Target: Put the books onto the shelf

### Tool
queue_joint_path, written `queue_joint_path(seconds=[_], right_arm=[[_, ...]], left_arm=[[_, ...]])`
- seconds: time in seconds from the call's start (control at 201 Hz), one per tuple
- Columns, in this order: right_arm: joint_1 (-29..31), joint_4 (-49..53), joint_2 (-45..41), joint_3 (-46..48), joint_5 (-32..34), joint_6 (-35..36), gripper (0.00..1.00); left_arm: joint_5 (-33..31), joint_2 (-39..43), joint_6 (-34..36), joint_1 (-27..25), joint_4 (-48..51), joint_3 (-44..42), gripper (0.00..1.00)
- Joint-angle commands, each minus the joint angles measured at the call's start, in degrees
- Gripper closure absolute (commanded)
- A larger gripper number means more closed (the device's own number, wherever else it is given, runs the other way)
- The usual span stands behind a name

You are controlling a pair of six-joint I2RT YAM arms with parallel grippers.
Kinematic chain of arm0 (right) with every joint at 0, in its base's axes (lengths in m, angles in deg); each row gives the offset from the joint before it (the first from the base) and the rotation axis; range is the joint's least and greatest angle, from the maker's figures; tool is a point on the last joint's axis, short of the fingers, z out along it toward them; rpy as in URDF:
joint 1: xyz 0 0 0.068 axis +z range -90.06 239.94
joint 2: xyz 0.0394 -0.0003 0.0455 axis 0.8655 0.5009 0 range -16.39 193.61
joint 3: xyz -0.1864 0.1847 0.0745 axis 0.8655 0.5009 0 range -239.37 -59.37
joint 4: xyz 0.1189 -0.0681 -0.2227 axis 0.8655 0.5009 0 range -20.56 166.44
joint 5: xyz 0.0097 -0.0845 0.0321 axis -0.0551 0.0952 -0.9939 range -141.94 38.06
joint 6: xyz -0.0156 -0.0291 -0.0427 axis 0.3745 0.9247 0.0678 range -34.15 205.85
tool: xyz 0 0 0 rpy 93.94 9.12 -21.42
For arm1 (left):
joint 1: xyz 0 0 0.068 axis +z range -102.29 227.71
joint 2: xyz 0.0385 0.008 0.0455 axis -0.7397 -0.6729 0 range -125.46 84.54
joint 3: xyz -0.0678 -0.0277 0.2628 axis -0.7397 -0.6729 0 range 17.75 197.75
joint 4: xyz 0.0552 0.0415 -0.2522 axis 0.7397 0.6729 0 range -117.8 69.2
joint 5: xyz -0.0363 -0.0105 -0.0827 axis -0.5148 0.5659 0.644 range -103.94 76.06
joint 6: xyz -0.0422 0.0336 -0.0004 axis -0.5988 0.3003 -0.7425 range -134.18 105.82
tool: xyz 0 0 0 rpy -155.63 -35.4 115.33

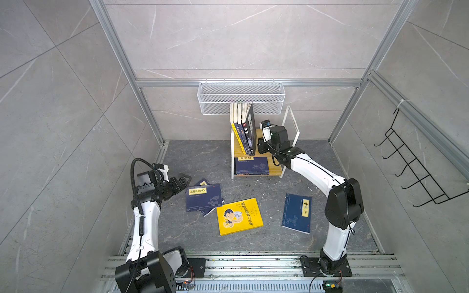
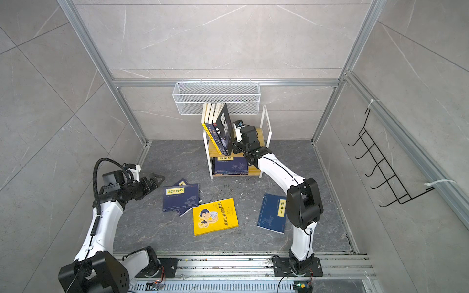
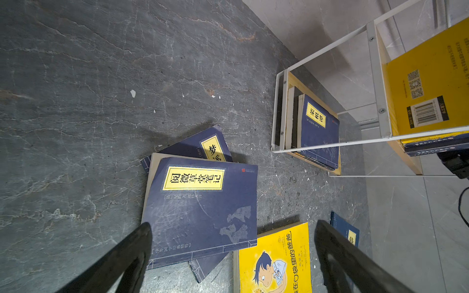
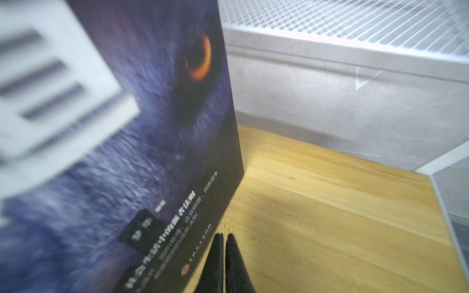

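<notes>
The right gripper has its two black tips clenched together with nothing between them. It sits low over the upper board of the shelf, close beside the bottom edge of the dark book with the orange eye on its cover; I cannot tell whether it touches. That dark book stands at the open end of a row of upright books on the upper board, all leaning a little. The rest of that board, on the arm's side, is bare wood. On the lower board a short stack of navy books lies flat.

The left gripper hangs with its jaws spread wide, holding nothing, just beside two overlapping navy paperbacks on the dark stone floor. Next to those lies a yellow cartoon book, face up, and well apart, near the right arm, a single navy book.

A white mesh basket hangs on the back wall just above the upright row. A black hook rack is on the right wall.
</notes>
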Motion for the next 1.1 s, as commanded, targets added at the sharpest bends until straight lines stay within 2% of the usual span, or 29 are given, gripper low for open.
queue_joint_path(seconds=[0.0, 0.075, 0.279, 0.428, 0.518, 0.647, 0.837, 1.091], right_arm=[[0.06, 1.91, -3.4, -0.18, 1.56, 0.29, 0.91], [0.11, 2.18, -5.28, 1.19, 1.66, -0.87, 0.89], [1.48, 3.12, -15.31, 10.95, 2.75, -6.42, 0.69], [5.0, 3.27, -21.85, 19.05, 3.26, -10.56, 0.58], [7.76, 1.82, -24.89, 24.38, 3.45, -14.22, 0.52], [12.89, -2.23, -26.39, 30.4, 4.05, -18.82, 0.42], [19.76, -8.23, -23.76, 34.44, 5.3, -25.2, 0.4], [27.39, -15.18, -10.58, 32.29, 5.84, -31.97, 0.47]], left_arm=[[-0.25, 0.41, -0.98, 0.64, 0.33, 1.75, 0.0], [-0.72, 0.44, -0.89, 0.77, 0.28, 1.78, 0.0], [-3.96, -0.87, -1.89, 0.99, 0.81, 1.97, 0.0], [-3.51, -2.83, -3.65, 1.06, -0.61, 0.42, 0.0], [-1.99, -4.87, -3.21, 1.16, -0.36, 0.24, 0.05], [-2.11, -7.85, -3.28, 1.12, 0.16, 0.46, 0.04], [-1.59, -11.34, -3.3, 1.12, -0.59, -0.62, 0.07], [-2.62, -16.13, -2.73, 1.24, -1.43, -1.25, 0.16]])
